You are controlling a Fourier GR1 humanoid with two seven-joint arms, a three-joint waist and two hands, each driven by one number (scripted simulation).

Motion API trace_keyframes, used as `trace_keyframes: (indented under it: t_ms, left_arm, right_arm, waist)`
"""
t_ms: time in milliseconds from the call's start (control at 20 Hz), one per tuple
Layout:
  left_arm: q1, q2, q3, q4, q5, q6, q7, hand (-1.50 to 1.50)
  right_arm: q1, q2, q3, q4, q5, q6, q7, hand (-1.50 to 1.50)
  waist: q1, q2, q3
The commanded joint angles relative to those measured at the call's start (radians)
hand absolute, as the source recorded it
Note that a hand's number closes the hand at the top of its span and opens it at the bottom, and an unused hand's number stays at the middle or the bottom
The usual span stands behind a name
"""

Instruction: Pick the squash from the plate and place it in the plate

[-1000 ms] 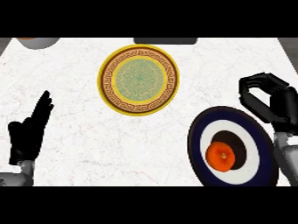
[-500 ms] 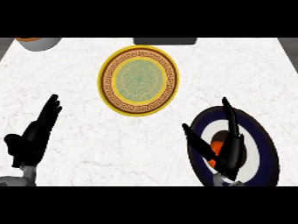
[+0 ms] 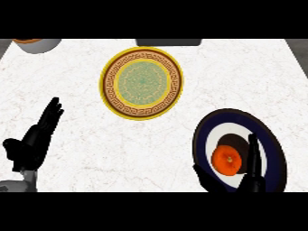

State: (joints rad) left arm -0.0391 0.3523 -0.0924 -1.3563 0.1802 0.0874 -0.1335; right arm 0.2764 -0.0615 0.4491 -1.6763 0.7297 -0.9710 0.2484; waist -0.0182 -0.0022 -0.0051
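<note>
Here, right robot hand (image 3: 251,169) beside squash (image 3: 226,161) (possibly touching).

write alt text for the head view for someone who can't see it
The robot's black right hand is beside a round orange squash on a navy-rimmed white plate. A gold-rimmed green patterned plate lies further back on the white marble counter; the left hand rests open.

Pretty even, bright light over the white marble counter (image 3: 149,149), no glare anywhere. The dark patch beside the orange squash (image 3: 227,161) is the plate's brown centre, not a shadow. Edges look soft.
</note>
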Motion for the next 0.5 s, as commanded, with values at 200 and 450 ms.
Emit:
trace_keyframes:
  t_ms: [200, 450]
  left_arm:
    - [-0.006, -0.013, -0.006, 0.005, -0.007, -0.006, -0.002, 0.00]
    - [-0.027, 0.009, 0.029, 0.018, 0.002, -0.031, -0.004, 0.00]
  right_arm:
    - [0.125, -0.033, -0.017, -0.152, 0.279, 0.391, 0.398, -1.50]
    - [0.100, -0.016, 0.006, -0.363, 0.337, 0.676, 0.642, -1.50]
  waist:
    - [0.014, 0.006, -0.002]
    - [0.017, 0.002, 0.003]
